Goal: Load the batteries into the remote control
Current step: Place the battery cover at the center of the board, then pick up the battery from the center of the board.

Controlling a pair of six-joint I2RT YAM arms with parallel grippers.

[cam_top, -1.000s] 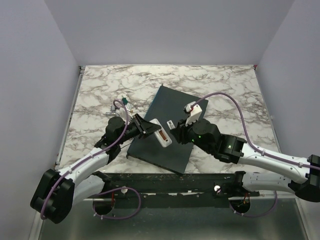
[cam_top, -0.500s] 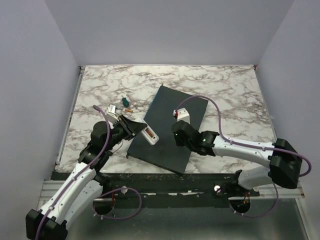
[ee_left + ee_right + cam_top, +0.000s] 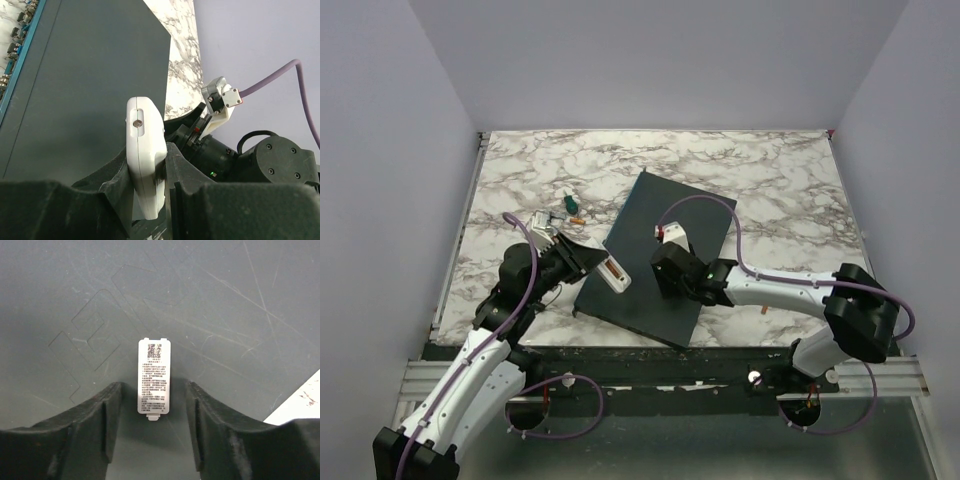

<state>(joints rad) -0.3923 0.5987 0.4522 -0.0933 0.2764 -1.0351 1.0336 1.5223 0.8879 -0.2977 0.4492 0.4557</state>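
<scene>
My left gripper is shut on the white remote control and holds it over the left edge of the dark grey slab. An orange battery shows in its open bay. In the left wrist view the remote stands edge-on between the fingers. My right gripper is open, low over the slab. Its fingers flank a small white labelled battery cover lying flat on the slab, not touching it. A loose orange battery lies on the marble to the slab's left.
A small green-and-white object lies near the loose battery. A small orange piece lies on the marble beside the right forearm. The right arm's wrist shows close behind the remote in the left wrist view.
My left gripper has drawn the remote back to the left. My right gripper has moved down and slightly nearer over the slab.
</scene>
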